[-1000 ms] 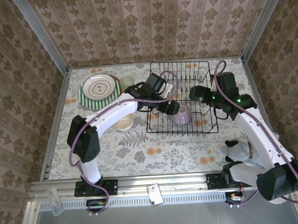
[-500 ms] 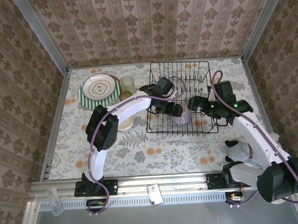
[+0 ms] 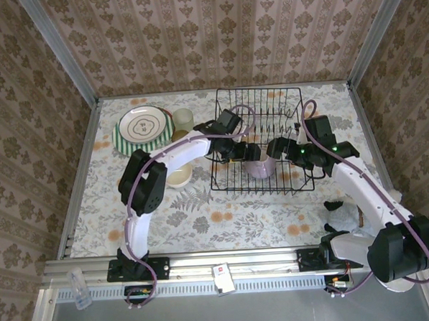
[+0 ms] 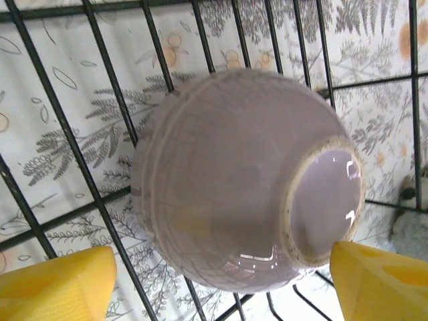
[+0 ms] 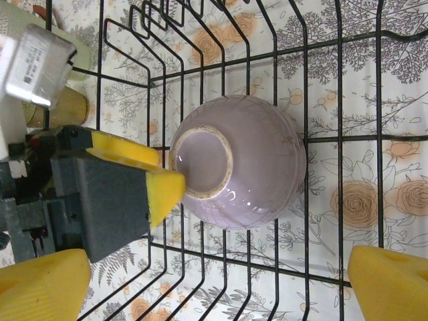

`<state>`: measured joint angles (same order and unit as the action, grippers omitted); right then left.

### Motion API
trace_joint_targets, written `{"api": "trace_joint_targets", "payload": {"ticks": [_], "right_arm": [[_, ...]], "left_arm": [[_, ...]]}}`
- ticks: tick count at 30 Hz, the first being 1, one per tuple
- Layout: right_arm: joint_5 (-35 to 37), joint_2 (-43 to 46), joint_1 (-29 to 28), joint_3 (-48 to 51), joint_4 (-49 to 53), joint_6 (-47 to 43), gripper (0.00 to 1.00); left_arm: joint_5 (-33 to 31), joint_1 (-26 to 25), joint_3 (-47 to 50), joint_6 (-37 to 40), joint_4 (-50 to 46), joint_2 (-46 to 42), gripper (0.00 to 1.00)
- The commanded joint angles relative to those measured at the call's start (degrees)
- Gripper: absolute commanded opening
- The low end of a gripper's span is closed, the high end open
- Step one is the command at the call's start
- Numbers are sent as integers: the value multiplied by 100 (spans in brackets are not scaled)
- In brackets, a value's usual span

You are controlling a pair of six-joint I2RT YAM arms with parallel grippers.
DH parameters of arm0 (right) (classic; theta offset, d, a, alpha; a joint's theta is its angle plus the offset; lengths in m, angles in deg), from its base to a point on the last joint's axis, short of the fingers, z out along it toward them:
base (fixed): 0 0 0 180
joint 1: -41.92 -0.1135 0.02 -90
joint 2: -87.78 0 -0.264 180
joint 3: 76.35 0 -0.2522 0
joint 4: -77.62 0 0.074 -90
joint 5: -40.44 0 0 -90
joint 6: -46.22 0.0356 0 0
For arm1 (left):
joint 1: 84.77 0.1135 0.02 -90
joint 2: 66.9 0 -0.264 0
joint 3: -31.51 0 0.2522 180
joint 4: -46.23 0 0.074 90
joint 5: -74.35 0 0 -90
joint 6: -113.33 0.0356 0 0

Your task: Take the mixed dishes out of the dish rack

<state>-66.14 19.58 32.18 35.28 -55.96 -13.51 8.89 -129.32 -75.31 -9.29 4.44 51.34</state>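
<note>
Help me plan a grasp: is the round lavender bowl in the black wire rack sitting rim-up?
No, the round lavender bowl is overturned, its foot ring facing up.

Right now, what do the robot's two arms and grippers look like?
The left arm and right arm have white curved links, black joint housings and a purple cable looping alongside. The right one shows small green lights. The left gripper and right gripper have black bodies with yellow wedge-shaped fingertips.

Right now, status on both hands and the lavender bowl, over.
Left hand open at the lavender bowl, no grip yet. Right hand open above the dish rack. Bowl upside down inside the rack, wires close alongside.
</note>
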Motion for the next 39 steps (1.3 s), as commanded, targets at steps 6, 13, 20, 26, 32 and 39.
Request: {"api": "trace_joint_targets", "payload": {"ticks": [6,13,20,26,32,39], "right_arm": [[-179,-114,23,152,-155,12,100],[-205,-236,27,201,-156,-14,100],[-322,-403,25,212,-374,-9,100],[-355,-511,31,239,-434,-16,100],[-413,-578,34,249,-489,2,100],[-509,-691,76,243,-550,6,100]], "left_arm": [[217,45,-65,-280,298,137,84],[227,81,-38,-357,289,302,81],[274,200,222,-422,391,393,77],[492,306,673,-477,711,291,70],[670,449,1062,-561,1012,152,59],[799,597,1424,-664,1274,60,52]]}}
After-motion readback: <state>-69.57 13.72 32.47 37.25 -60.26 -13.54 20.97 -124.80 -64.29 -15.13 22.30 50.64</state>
